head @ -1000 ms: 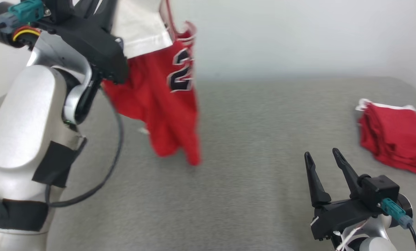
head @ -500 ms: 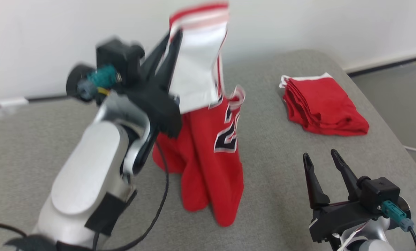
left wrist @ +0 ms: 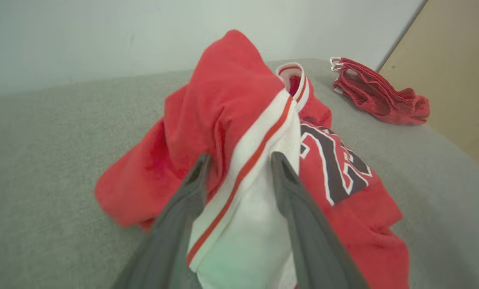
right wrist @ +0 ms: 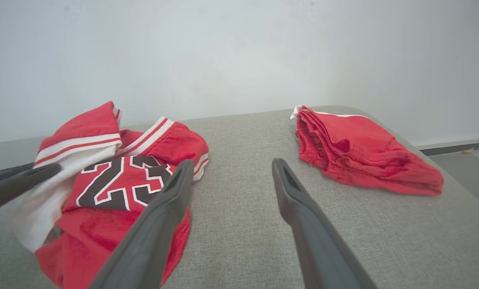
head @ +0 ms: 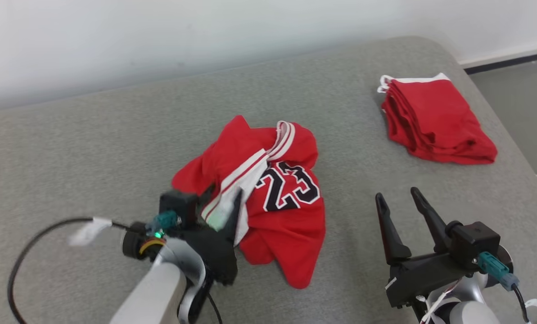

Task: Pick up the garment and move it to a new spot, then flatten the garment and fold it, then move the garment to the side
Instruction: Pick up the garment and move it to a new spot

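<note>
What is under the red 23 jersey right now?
The red 23 jersey lies crumpled straight on the grey upholstered surface, which shows around it. Its white sleeve sits between the left gripper's parted fingers. Anything beneath the heap's folds is covered.

Left gripper (left wrist: 239, 157) low, jaws parted, garment (left wrist: 231, 100) between them; right gripper (head: 396, 193) points forward, 2 fingers spread wide.

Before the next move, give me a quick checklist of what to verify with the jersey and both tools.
1. Jersey down on the grey surface: ok.
2. Left tool open: ok.
3. Left tool clear of cloth: not ok, white sleeve between its fingers.
4. Right tool open, empty: ok.
5. Jersey flat: not ok, bunched up.
6. Folded red garment apart from jersey: ok.
</note>
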`<state>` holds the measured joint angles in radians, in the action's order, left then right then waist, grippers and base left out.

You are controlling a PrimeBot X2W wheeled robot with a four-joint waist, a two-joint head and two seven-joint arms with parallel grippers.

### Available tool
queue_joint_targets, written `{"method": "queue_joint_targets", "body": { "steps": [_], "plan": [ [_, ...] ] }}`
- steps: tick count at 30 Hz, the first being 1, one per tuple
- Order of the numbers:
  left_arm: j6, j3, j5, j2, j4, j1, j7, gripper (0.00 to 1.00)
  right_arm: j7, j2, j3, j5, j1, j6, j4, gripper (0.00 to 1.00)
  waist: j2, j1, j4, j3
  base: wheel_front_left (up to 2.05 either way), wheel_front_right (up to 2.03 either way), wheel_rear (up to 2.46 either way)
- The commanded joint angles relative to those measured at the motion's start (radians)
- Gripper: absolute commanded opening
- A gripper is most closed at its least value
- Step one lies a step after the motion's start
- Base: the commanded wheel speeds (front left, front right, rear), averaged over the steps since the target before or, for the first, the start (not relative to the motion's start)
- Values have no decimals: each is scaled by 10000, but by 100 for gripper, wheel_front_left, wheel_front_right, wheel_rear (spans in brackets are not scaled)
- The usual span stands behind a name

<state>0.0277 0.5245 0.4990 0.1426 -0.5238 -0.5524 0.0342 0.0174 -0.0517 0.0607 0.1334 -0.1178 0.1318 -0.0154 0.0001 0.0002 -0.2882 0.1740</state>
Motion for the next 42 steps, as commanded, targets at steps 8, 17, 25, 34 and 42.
{"method": "queue_joint_targets", "body": {
  "steps": [8,17,25,34,42],
  "plan": [
    [-117,-1088,775,14,323,1016,1977,100,39,16,-141,-51,264,-24,-280,100,-1,-2,951,-1024,0,0,0],
    [-675,-3219,-715,452,4147,3675,2310,100,-627,-165,-303,182,604,-24,-829,100,-1,-2,1768,-1716,0,0,0],
    [-509,-4293,-2429,393,5277,6253,2314,100,-1580,-485,40,222,745,-24,-1479,100,-1,-2,2199,-1996,0,0,0],
    [-393,-4886,-2914,277,4338,7406,2317,100,-1851,-556,-259,76,1087,-24,-2093,100,-1,-2,2483,-2218,0,0,0],
    [-154,-5462,-2785,94,3890,7562,2318,100,-1508,-297,-986,-271,1367,-24,-2501,100,-1,-2,2511,-2322,0,0,0]
  ]
}}
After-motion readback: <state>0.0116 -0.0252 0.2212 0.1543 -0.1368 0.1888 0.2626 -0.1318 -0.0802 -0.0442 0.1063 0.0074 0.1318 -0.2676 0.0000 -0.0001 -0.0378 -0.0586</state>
